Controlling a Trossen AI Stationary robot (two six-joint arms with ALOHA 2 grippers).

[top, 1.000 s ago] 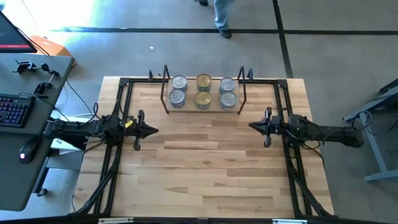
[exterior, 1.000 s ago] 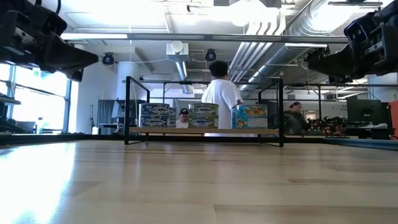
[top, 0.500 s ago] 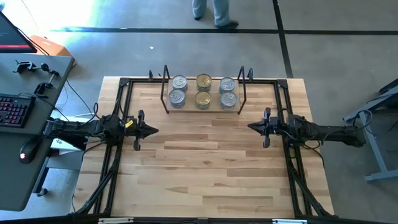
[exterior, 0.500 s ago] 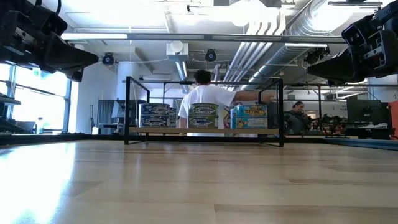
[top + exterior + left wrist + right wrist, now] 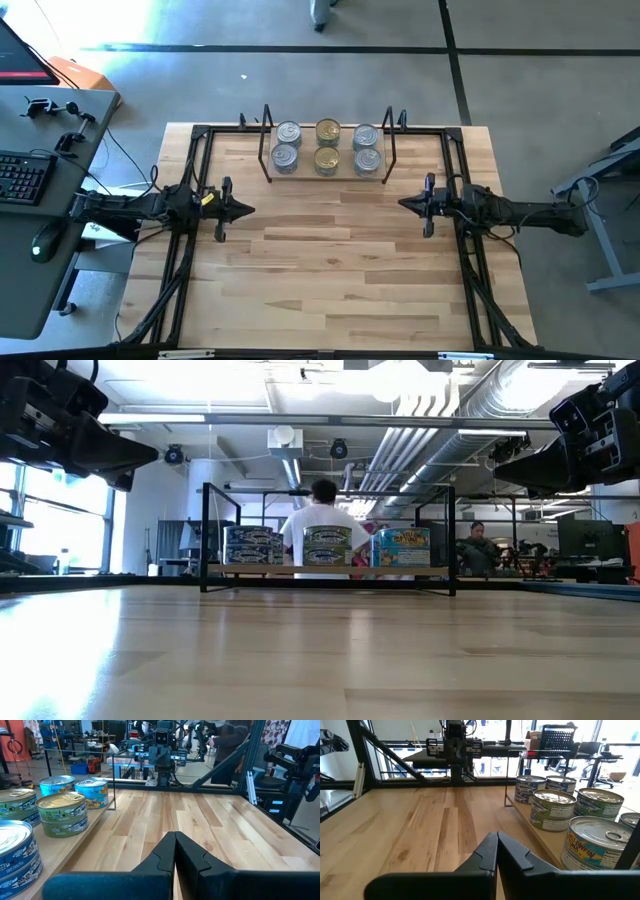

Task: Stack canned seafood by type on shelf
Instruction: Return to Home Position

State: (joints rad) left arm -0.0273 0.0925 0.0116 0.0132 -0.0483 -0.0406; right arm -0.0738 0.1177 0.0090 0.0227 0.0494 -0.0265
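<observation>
Canned seafood [image 5: 327, 158]: six stacks on the shelf [image 5: 300, 569], in three columns.
Left gripper [image 5: 249, 210]: fingers pressed together, empty, well off the shelf's left end.
Right gripper [image 5: 403, 203]: likewise, off its right end.
We advise parking both arms level and away from the shelf.

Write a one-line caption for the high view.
Canned seafood in two rows of three on the shelf, gold lids in the middle; left hand and right hand shut, clear on either side.

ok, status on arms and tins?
Left gripper shut, empty, at table's left side. Right gripper shut, empty, at right. Tins in six stacks on shelf. Nothing blocking.
</observation>
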